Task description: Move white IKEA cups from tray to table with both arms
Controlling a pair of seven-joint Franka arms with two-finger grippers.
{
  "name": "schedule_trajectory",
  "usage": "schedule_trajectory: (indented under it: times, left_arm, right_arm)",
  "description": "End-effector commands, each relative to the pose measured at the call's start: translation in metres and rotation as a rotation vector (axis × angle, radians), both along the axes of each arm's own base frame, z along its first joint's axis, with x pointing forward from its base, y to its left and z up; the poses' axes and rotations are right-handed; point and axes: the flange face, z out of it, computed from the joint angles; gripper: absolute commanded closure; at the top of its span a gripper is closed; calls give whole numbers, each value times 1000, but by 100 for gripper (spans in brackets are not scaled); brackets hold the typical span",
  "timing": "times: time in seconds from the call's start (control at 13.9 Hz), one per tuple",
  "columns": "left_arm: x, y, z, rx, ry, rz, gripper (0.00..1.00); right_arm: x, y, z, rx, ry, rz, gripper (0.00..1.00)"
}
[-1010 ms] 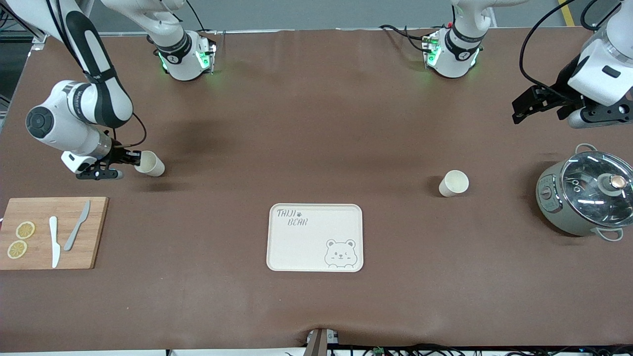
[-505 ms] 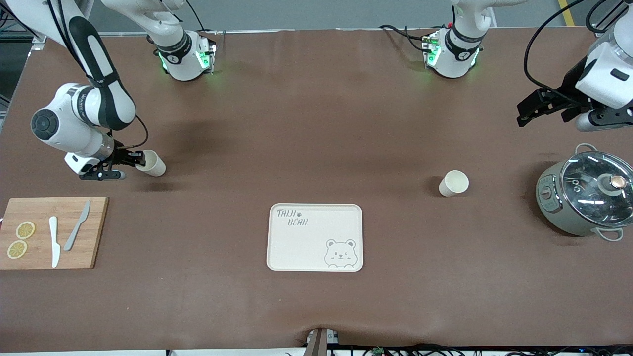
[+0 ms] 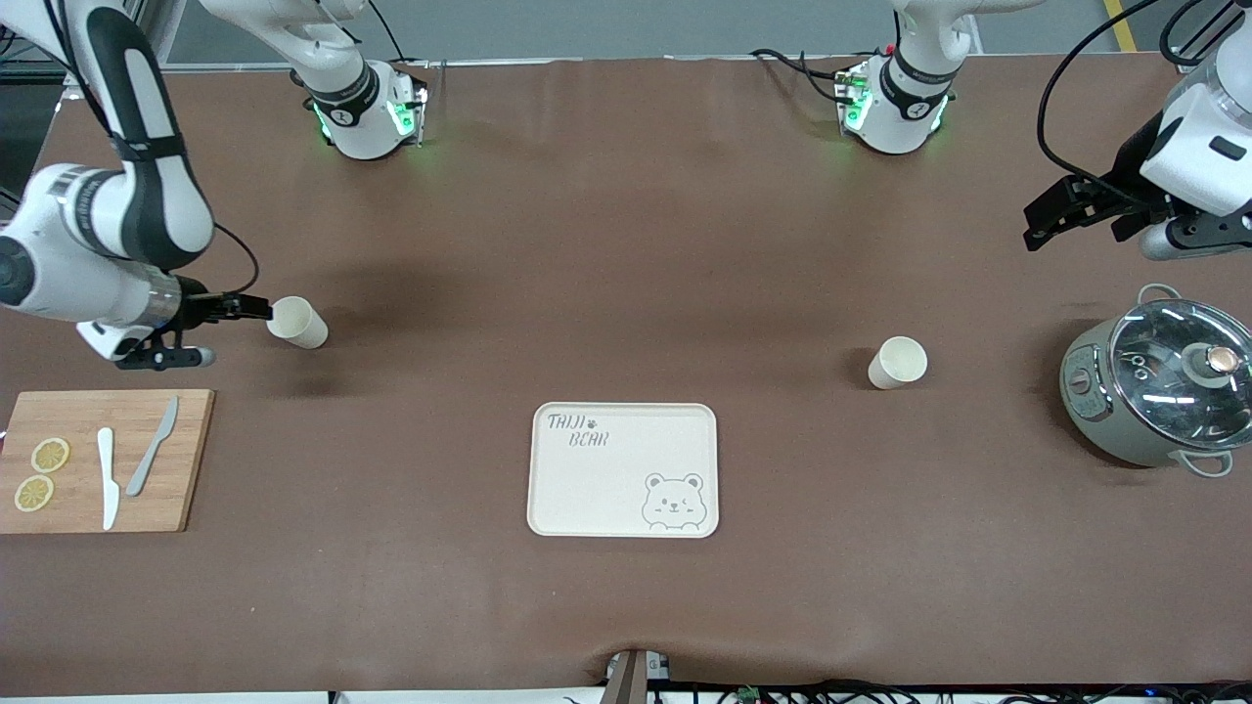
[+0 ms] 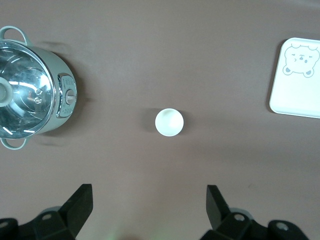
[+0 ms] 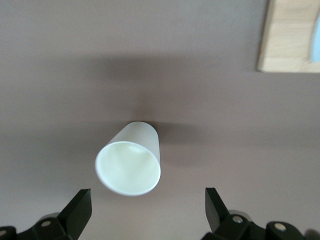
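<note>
White IKEA cups, two in number, stand upright on the brown desk, well apart, neither on the bear tray.

Right arm's end: the first cup stands just beside the tips of the right gripper, not held. In the right wrist view this cup sits ahead of the spread fingers, clear of both. A wooden cutting board with lemon slices and two knives lies near this gripper, closer to the front camera.

Centre: the bear tray lies between the two cups, closer to the front camera than either.

Left arm's end: the second cup stands apart from the left gripper, which hangs in the air with fingers spread wide, over bare desk beside the lidded pot. The left wrist view shows this cup below, between pot and tray.
</note>
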Motion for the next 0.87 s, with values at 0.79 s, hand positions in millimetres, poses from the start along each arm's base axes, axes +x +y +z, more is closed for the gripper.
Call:
schedule_trajectory:
  times: [0.79]
  left_arm:
    - [-6, 1, 6, -9, 18, -17, 0]
  right_arm:
    - [68, 24, 265, -39, -183, -89, 0]
